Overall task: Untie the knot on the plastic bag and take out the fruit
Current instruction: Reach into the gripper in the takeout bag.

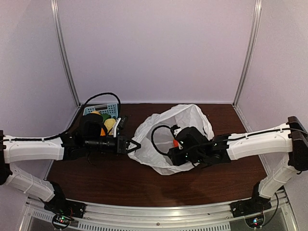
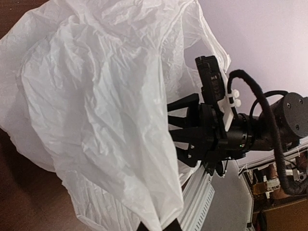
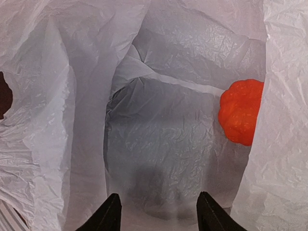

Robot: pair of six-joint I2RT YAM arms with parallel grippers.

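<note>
Over at 10 o'clock on the bench [image 1: 120, 183] there's the blue basket [image 1: 98, 108] with a few pieces of fruit [image 1: 109, 124] in it: yellow, green and orange ones, partly hidden behind the left arm's wrist. The left pincer [image 1: 138, 143] sits just right of that, pointing toward 3 o'clock, and its 2 fingers look pinched together on the bag's [image 1: 185, 118] 9 o'clock edge. In its own wrist view the white plastic tapers down right between the tips.

The bag is mid-bench, crinkled and puffed up, with its mouth open. The right arm comes in from 3 o'clock and goes inside it. The right pincer [image 3: 161, 214] is in there with its fingers apart and nothing between them, just bare plastic ahead. 1 ribbed orange fruit [image 3: 240, 111] sits at 3 o'clock in that view, tucked against a fold of the bag wall, well off from the fingers.
</note>
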